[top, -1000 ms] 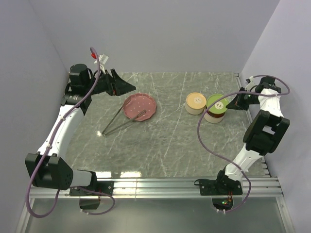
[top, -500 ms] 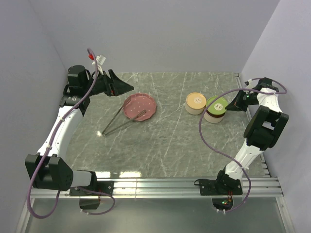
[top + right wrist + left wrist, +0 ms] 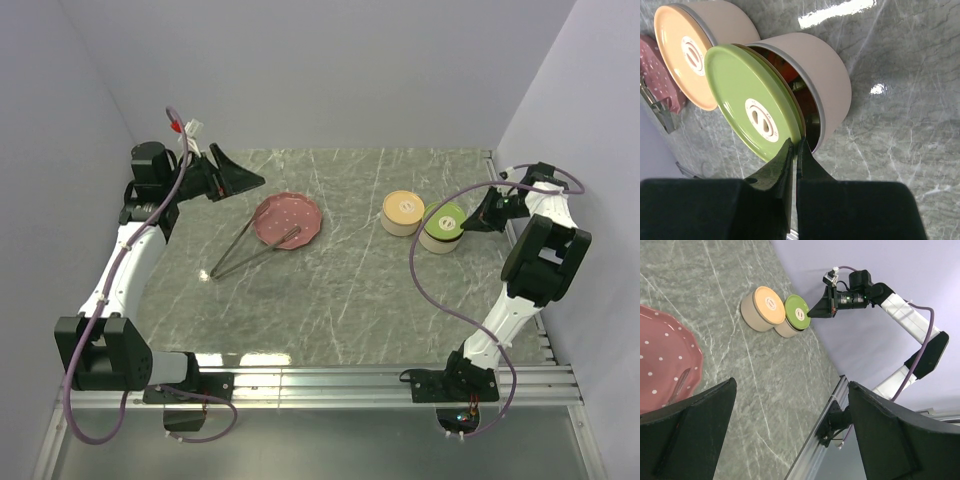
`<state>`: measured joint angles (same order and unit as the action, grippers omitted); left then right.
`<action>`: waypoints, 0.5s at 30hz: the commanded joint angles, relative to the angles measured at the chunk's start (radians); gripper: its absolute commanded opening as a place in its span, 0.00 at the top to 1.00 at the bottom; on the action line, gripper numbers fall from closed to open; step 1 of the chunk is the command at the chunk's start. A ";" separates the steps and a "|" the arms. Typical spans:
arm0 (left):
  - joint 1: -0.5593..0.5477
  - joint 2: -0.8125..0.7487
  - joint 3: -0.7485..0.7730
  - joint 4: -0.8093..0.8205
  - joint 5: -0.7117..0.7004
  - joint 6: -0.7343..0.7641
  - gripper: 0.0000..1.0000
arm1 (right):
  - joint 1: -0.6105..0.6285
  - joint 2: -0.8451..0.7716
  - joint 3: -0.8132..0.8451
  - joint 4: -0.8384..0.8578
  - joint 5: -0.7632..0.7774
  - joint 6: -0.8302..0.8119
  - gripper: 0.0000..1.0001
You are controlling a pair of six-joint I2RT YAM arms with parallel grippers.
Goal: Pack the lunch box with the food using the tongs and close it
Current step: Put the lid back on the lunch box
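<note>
Taking the top view as a clock face with the arm bases at 6, the lunch box (image 3: 440, 240) stands on the table (image 3: 350, 290) at about 2 o'clock. It is a round pale tub with a green lid (image 3: 752, 107). The lid is not seated: in the right wrist view it lies tilted and off-centre on the rim. This leaves a gap through which the food (image 3: 782, 65) shows inside the tub, orange-red pieces beside darker ones too shadowed to name. The right gripper (image 3: 796, 145) has its two fingers closed on the thin edge of the green lid, holding it. Their tips meet the edge of the green lid at the lid's 5 o'clock in that view. A second tub (image 3: 403, 213) with an orange lid stands just beside the lunch box, on its 10 o'clock side in the top view; whether the two touch I cannot tell

The tongs (image 3: 255, 252) lie flat at about 10 o'clock on the table, held by neither arm. Their joined end points to 7 o'clock and the two arms spread narrowly toward 2 o'clock. One tip rests on the pink plate (image 3: 290, 212); the other lies by the plate's rim at its 9 o'clock. The left gripper (image 3: 243, 175) hangs in the air at the plate's 10 o'clock, jaws spread wide and holding nothing, well apart from the tongs
</note>
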<state>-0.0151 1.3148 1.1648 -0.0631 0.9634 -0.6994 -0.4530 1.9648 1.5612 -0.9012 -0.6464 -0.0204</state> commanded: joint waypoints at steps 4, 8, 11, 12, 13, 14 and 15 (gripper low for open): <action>0.012 -0.009 -0.005 0.083 0.037 -0.048 0.01 | 0.008 0.012 -0.018 0.010 0.019 -0.015 1.00; 0.012 -0.006 -0.008 0.092 0.041 -0.057 0.01 | 0.008 0.013 -0.021 0.002 0.024 -0.029 0.92; 0.012 -0.006 -0.013 0.103 0.041 -0.066 0.01 | 0.008 0.002 -0.021 -0.001 0.040 -0.030 0.84; 0.012 -0.008 -0.016 0.105 0.043 -0.069 0.00 | 0.008 0.000 -0.020 -0.002 0.047 -0.032 0.82; 0.010 -0.008 -0.016 0.106 0.044 -0.069 0.01 | 0.008 -0.001 -0.020 -0.008 0.057 -0.033 0.80; 0.012 -0.009 -0.016 0.105 0.043 -0.069 0.01 | 0.007 -0.004 -0.018 -0.010 0.062 -0.033 0.78; 0.012 -0.012 -0.017 0.105 0.043 -0.069 0.00 | 0.005 -0.007 -0.020 -0.013 0.067 -0.033 0.76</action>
<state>-0.0059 1.3170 1.1511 -0.0032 0.9802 -0.7509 -0.4515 1.9739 1.5448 -0.9043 -0.6189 -0.0353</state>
